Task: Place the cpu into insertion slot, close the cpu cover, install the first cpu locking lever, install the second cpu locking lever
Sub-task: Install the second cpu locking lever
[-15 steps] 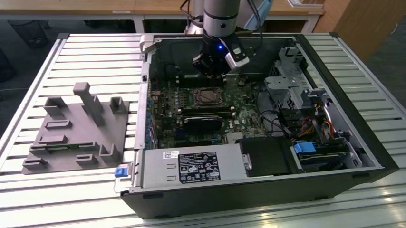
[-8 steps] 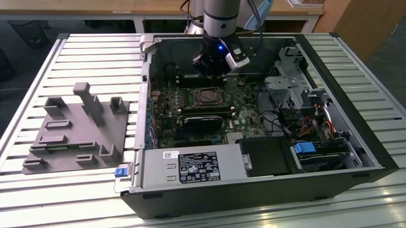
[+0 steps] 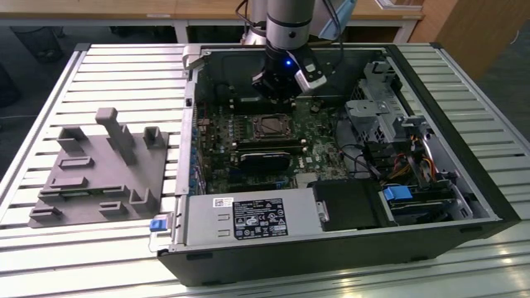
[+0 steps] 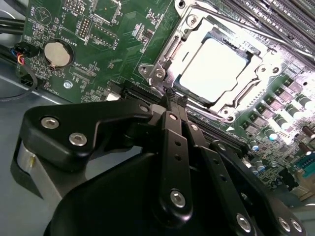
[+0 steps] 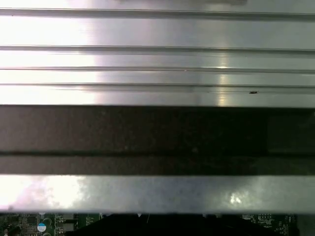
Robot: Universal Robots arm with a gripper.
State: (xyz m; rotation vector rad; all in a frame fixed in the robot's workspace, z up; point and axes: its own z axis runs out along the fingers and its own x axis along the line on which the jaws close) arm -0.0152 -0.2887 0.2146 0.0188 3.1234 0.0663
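While the arm (image 3: 290, 25) hangs over the open case (image 3: 331, 248), the findings stand as follows.

Gripper: in the exterior view it sits inside the case (image 3: 277, 93), at 12 o'clock from the slot; in the second wrist view (image 4: 172, 101) its tips lie at the socket's edge.
Jaws: fingers (image 4: 170, 147) pressed together, tips closed, nothing visibly held between them.
Cpu: seated in the slot, silver top face (image 4: 214, 69) showing through the cover's cut-out.
Cover: down flat over the cpu, metal frame (image 4: 189, 37) around it.
Slot: on the green board (image 4: 98, 49), near the centre of the case (image 3: 271, 126).
Levers: cannot tell whether latched.
Memory slots: long, black, just beside the socket (image 4: 275, 19).
Coin cell: on the board (image 4: 58, 52), well apart from the socket.
Grey fixture: on the slatted table (image 3: 99, 261), at 9 o'clock from the case (image 3: 99, 167).
First wrist view: metal slats (image 5: 157, 59), dark band (image 5: 157, 140), strip of board (image 5: 39, 223).
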